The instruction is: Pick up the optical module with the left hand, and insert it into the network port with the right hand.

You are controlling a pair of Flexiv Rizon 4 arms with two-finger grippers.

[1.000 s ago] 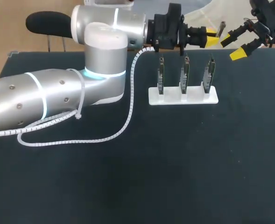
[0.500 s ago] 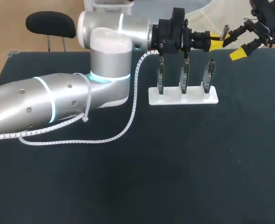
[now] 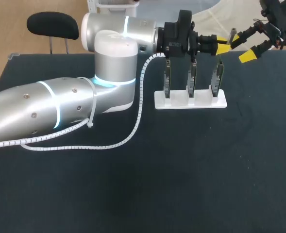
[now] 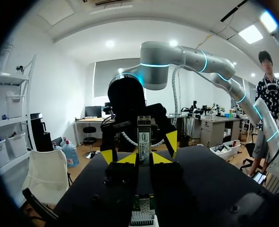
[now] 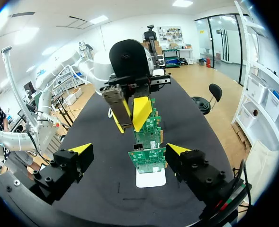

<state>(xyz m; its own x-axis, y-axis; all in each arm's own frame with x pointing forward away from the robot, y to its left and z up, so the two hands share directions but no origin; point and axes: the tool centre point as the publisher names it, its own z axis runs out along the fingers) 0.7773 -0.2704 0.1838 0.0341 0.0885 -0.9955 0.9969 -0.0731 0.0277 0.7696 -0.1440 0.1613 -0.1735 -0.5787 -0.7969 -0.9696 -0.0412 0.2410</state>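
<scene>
Left gripper [image 4: 144, 160] clenched on the optical module [image 4: 144, 135], right gripper [image 5: 130, 149] spread wide facing it, three circuit boards [image 3: 192, 77] upright in a white stand [image 3: 191, 100] just beneath.

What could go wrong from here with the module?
1. The left gripper holds the module by its lower part only; it may tilt when the open right gripper takes it.
2. The two grippers are close; fingers could clash.
3. The boards stand just beneath; a dropped module may hit them.
</scene>
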